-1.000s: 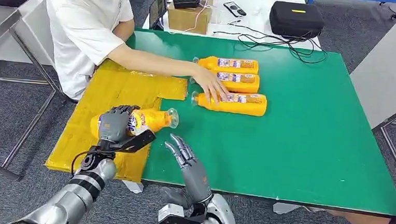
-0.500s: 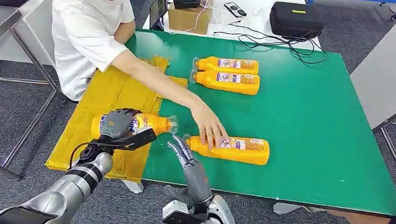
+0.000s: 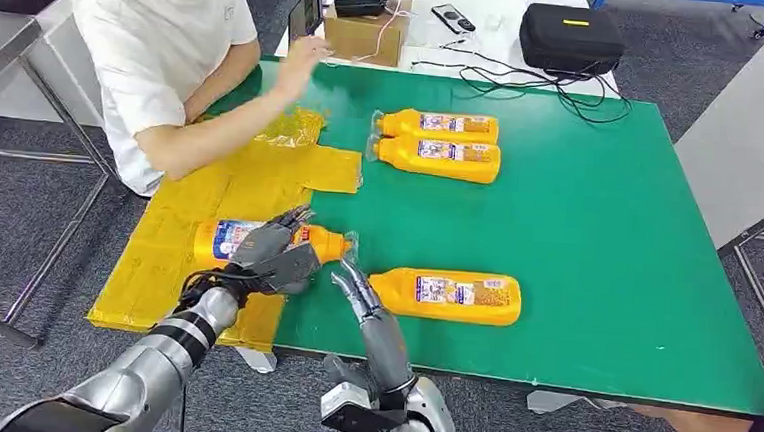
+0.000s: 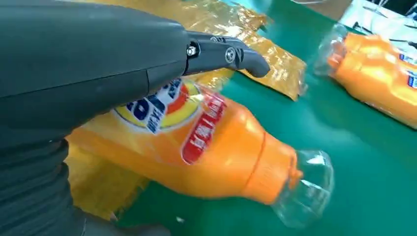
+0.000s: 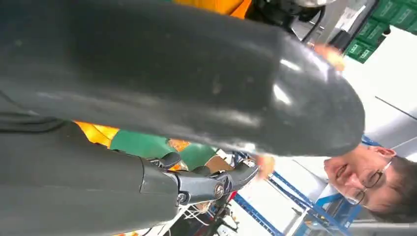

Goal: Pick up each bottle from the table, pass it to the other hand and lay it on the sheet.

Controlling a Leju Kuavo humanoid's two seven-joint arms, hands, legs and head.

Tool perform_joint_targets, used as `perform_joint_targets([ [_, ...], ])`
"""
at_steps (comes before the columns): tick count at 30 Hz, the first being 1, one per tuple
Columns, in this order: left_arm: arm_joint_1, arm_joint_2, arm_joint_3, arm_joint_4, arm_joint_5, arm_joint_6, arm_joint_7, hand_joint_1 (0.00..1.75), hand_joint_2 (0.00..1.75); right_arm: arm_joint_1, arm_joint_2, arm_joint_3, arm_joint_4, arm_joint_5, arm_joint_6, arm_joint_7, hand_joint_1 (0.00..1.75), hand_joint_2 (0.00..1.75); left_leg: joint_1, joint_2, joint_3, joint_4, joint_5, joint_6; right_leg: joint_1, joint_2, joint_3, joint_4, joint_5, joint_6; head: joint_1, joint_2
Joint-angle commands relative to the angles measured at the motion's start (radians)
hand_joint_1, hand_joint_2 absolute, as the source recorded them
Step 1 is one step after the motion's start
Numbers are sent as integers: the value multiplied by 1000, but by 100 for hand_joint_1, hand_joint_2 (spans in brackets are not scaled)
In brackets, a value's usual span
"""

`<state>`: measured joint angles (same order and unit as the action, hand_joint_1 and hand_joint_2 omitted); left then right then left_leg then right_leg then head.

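The left hand [image 3: 274, 252] hovers over a bottle [image 3: 256, 239], fingers spread and gripping nothing. This bottle lies on its side across the edge of the yellow sheet [image 3: 209, 190], neck over the green counter [image 3: 597, 239]. The right hand [image 3: 361, 297] is held upright, fingers straight and apart, empty, just beside a second bottle [image 3: 445, 294] lying on the counter. Two more bottles [image 3: 437, 144] lie side by side farther back.

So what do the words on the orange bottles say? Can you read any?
Bottle under the left hand: blue letters and red banner, too blurred to read.
Bottle near the right hand: label too small to read.
Two far bottles: labels too small to read.
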<state>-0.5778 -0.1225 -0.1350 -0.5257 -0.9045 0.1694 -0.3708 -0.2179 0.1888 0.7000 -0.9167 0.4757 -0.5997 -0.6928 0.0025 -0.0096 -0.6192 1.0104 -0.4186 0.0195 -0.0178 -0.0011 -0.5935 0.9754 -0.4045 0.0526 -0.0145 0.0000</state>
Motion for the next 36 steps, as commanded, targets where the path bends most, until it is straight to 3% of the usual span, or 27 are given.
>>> perform_joint_targets([
  [1, -10, -2, -20, 8, 2, -11, 4, 0, 175, -41, -33, 36, 36, -5, -1, -5, 0, 0, 0, 1, 2, 0, -1, -1, 0, 0, 1, 0, -1, -1, 0, 0],
  [12, -10, -2, -20, 8, 2, -11, 4, 0, 175, -41, -33, 36, 36, -5, -1, -5, 0, 0, 1, 1, 3, 0, -1, -1, 1, 1, 3, 0, -1, -2, 0, 0],
  [15, -9, 7, -67, 1, 29, -99, -18, 0, 175, -50, -36, 46, 32, -23, -3, -5, 0, 0, 1, 1, 3, 0, -1, -2, 1, 0, 2, 0, -1, -2, 0, 0],
  [21, 28, -2, -48, -73, 120, -78, -70, 0, 175, -52, -43, 41, 39, -33, -8, -5, 0, 0, 1, 2, 5, 0, -2, -2, 1, 2, 4, 0, -2, -3, 0, 0],
  [25, 110, -86, 60, -345, 392, -56, -100, 0, 175, -42, -40, 26, 52, -17, -32, -5, 0, 0, 1, 0, 3, 0, -2, -1, 1, -1, 3, 0, -2, -2, 0, 0],
  [26, 115, -218, 280, -483, 769, -13, -147, 0, 175, -18, -48, -11, 27, 60, -98, -5, 0, 0, 1, -1, 1, 0, -1, -1, 1, -1, 1, 0, -1, -1, 0, 0],
  [28, 149, -184, 162, -646, 952, 93, -25, 0, 175, 13, -70, -39, -24, 79, -98, -5, 0, 0, 1, -5, -3, 2, -1, -1, 1, -6, 0, 1, -2, -1, 0, 0],
  [30, 189, -146, 113, -705, 1016, 116, -2, 0, 175, 52, -95, -80, -89, 111, -97, -5, 0, 0, 1, -4, -3, 3, -1, -1, 1, -4, -1, 1, -2, -1, 0, 0],
  [34, 273, -104, 77, -780, 1072, 171, -76, 0, 175, 104, -131, -157, -166, 250, -87, 32, 0, 0, -1, 3, 3, -1, -3, -1, 0, 2, 3, -1, -2, -2, 0, 0],
  [36, 326, -95, 85, -858, 1066, 187, -101, 0, 175, 102, -173, -174, -182, 386, -59, 131, 0, 0, 0, 2, 3, 0, -3, -1, 1, 0, 2, -1, -2, -2, 0, 0],
])
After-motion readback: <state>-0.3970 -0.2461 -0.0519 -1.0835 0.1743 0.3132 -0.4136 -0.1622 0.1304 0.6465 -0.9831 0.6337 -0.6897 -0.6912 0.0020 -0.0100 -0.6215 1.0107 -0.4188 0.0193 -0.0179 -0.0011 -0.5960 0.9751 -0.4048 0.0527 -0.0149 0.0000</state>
